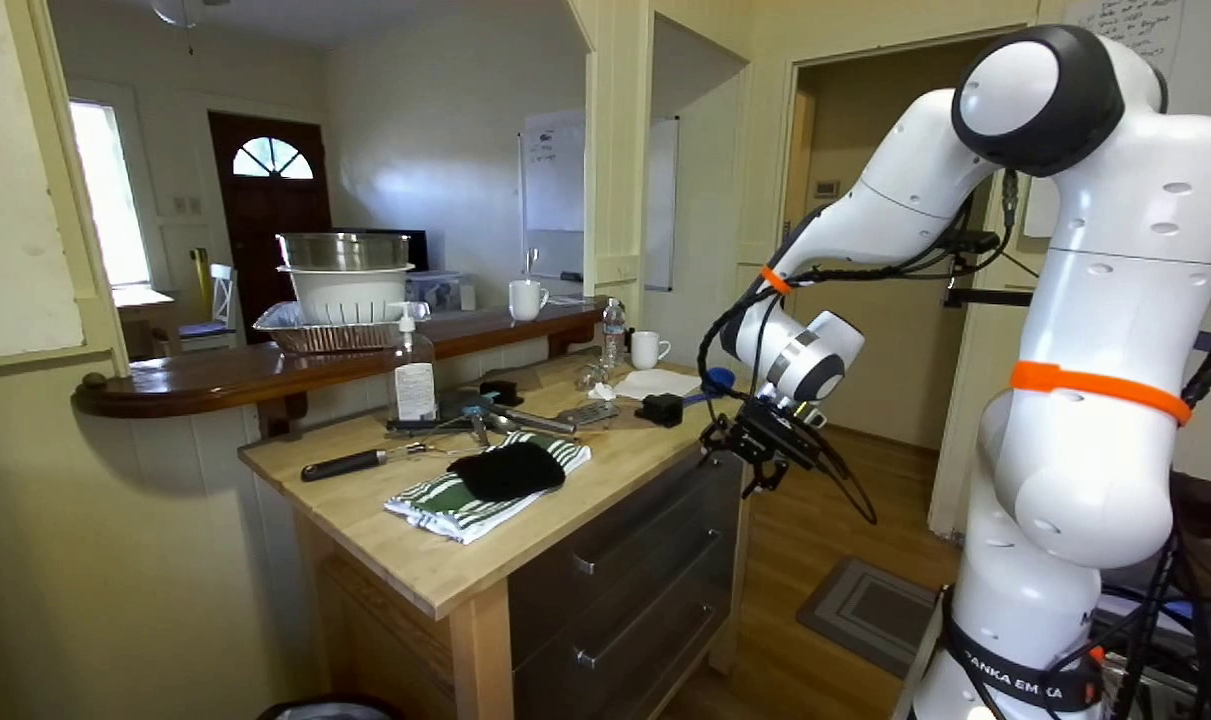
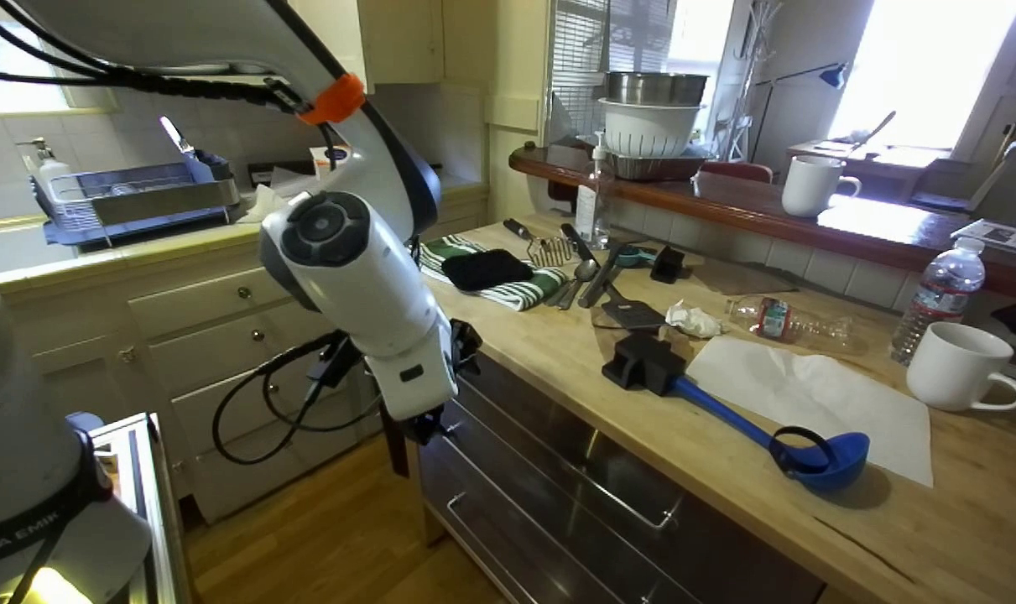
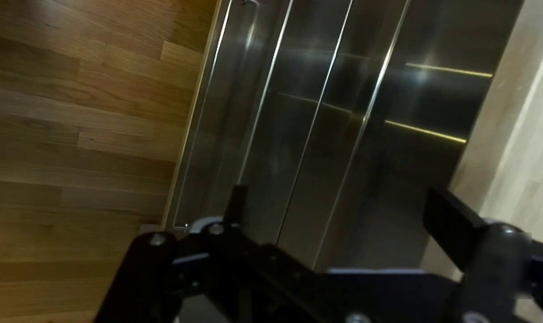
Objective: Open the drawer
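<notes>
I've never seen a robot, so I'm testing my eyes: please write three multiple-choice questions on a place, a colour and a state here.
1. What does the black pad lie on?
A) paper sheet
B) striped towel
C) floor

2. What colour is the ladle?
A) red
B) green
C) blue

3. How is the pincer?
A) open
B) shut
C) holding a mug

1 B: both exterior views show it atop the towel.
2 C: both exterior views show it blue.
3 A: in the wrist view its fingers stand apart.

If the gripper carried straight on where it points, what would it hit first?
Probably a dark grey drawer front, seen between its open jaws; depth and the exact contact spot are unclear.
</notes>
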Controlling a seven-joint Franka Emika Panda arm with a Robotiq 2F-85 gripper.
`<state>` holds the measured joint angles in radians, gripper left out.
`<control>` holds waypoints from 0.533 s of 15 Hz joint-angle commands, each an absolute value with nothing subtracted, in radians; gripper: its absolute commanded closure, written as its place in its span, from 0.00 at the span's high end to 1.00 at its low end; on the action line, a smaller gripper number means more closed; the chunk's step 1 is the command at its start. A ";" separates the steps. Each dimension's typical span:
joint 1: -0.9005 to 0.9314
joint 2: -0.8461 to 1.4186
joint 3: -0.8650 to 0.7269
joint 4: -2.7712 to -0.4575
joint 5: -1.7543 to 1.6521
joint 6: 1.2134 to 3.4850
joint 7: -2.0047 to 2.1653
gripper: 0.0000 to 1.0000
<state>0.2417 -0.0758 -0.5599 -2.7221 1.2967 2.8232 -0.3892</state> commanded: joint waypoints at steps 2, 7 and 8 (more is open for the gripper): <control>0.229 0.102 -0.601 -2.604 1.521 2.692 -0.540 1.00; 0.184 0.315 -0.586 -2.482 1.641 2.553 -0.595 1.00; 0.050 0.334 -0.453 -2.466 1.630 2.567 -0.591 1.00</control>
